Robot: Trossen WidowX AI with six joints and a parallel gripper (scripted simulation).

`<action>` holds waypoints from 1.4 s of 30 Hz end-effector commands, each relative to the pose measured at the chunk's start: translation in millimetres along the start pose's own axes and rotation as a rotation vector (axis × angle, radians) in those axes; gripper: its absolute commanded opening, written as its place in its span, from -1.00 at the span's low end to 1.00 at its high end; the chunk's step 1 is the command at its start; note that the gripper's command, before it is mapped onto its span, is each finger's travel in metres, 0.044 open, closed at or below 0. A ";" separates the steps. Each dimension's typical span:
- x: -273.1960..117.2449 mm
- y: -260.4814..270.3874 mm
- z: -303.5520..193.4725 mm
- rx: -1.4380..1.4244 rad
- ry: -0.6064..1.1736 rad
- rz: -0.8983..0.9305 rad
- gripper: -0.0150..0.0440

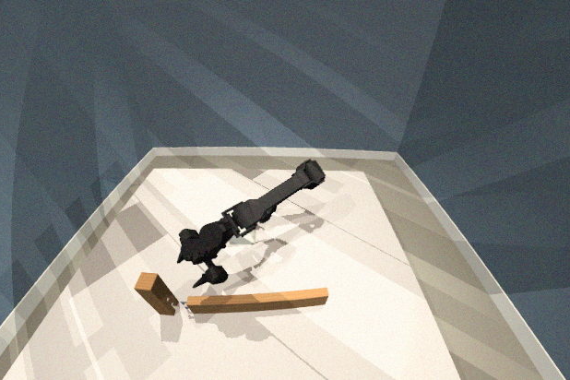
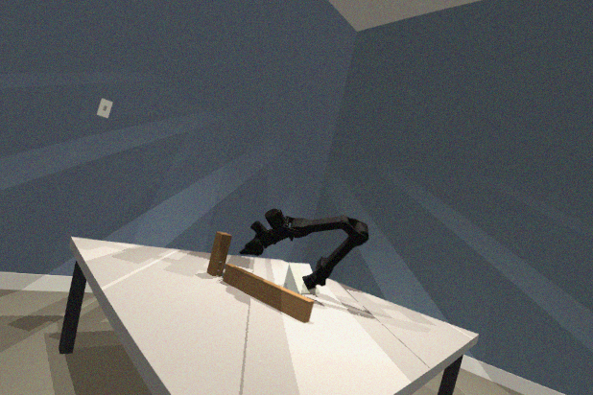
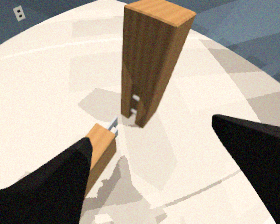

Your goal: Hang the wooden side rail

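Observation:
The wooden post (image 1: 159, 297) (image 2: 219, 254) (image 3: 150, 60) stands upright, its slot facing the rail. Two light pins (image 3: 135, 97) show inside the slot in the wrist view. The wooden rail (image 1: 258, 301) (image 2: 269, 290) (image 3: 99, 137) lies along the table on its narrow edge. Its steel hooks (image 3: 114, 124) point at the post's foot, with a small gap between them and the slot. My gripper (image 1: 187, 274) (image 3: 152, 132) is wide open and empty. It hangs above the table near the post and the hook end, on the arm's side. One finger hides part of the rail in the wrist view.
The arm (image 1: 277, 189) (image 2: 323, 223) reaches over the table (image 1: 350, 332) (image 2: 197, 331) from its base behind the rail. A pale pyramid-shaped object (image 2: 291, 280) stands beside the base. The table's raised-looking border (image 1: 277, 151) runs behind the arm.

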State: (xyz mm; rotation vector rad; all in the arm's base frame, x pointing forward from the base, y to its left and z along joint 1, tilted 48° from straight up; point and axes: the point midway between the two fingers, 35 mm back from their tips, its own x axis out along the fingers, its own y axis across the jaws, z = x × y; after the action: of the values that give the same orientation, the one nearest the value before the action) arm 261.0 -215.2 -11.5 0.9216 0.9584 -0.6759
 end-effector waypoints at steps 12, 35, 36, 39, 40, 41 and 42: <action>1.8 32.9 10.2 -0.978 0.303 0.224 1.00; -32.7 84.7 15.9 -2.132 0.181 1.070 1.00; -33.8 85.9 16.1 -2.168 0.157 1.097 1.00; -35.4 87.6 16.4 -2.207 0.127 1.130 1.00; -35.4 87.6 16.4 -2.207 0.127 1.130 1.00; -35.4 87.6 16.4 -2.207 0.127 1.130 1.00; -35.4 87.6 16.4 -2.207 0.127 1.130 1.00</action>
State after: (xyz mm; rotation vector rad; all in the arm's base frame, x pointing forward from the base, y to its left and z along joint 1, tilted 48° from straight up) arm 309.6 -189.9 29.7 -0.3577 0.9242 1.0770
